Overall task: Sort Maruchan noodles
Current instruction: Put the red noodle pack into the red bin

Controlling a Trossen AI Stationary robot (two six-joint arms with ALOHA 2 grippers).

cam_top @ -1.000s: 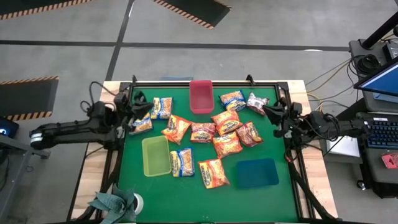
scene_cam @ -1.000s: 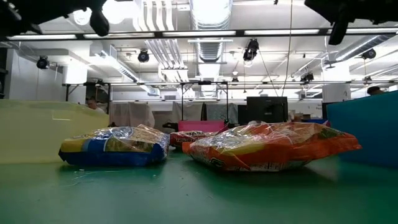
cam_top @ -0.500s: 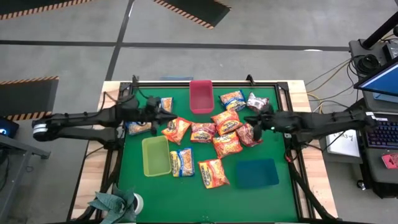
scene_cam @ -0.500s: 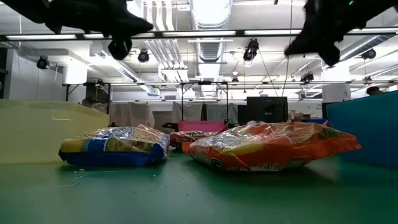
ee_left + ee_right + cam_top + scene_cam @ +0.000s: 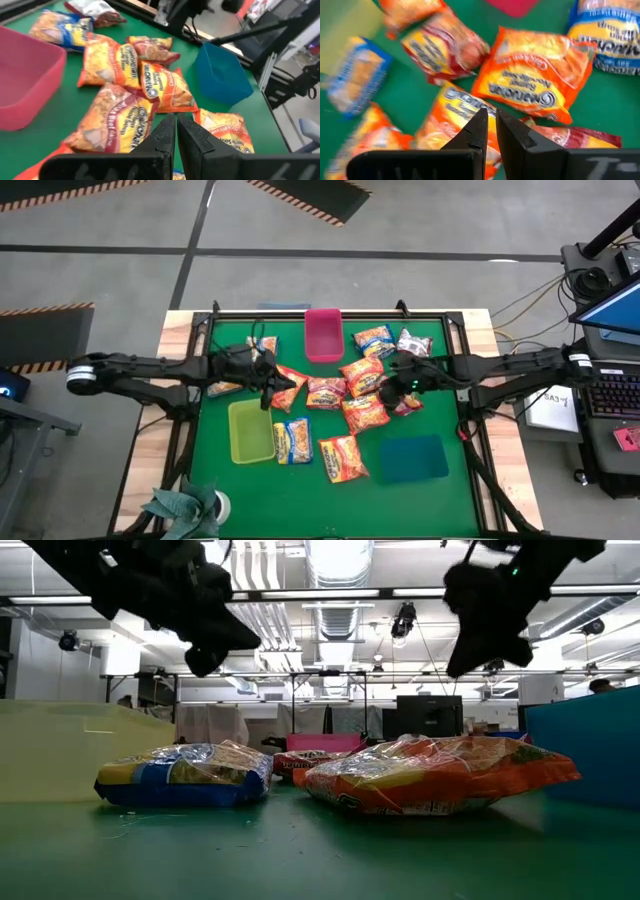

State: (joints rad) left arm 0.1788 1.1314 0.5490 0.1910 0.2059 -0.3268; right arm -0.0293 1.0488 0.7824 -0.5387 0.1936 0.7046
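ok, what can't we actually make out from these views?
- High view: packet flavour print too small to read; the left hand and right hand cover parts of the noodle pile.
- Low view: the yellow-green tray and blue tray are cut off by the edges; the nearest packets hide most of the pile.
- Right wrist view: motion blur smears the blue-and-yellow packet.

About a dozen small flat crinkly plastic ramen packets (image 5: 363,412) lie scattered flat across the upper middle of the frame in the high view. Orange ones cluster at the centre, several touching or overlapping, with one orange packet (image 5: 343,459) lower, apart from the cluster. A blue-and-yellow packet (image 5: 293,440) lies left of it; another blue-and-yellow one (image 5: 374,339) sits near the top, beside a dark red packet (image 5: 412,342). A dark red/pink packet (image 5: 326,392) lies in the centre of the cluster.
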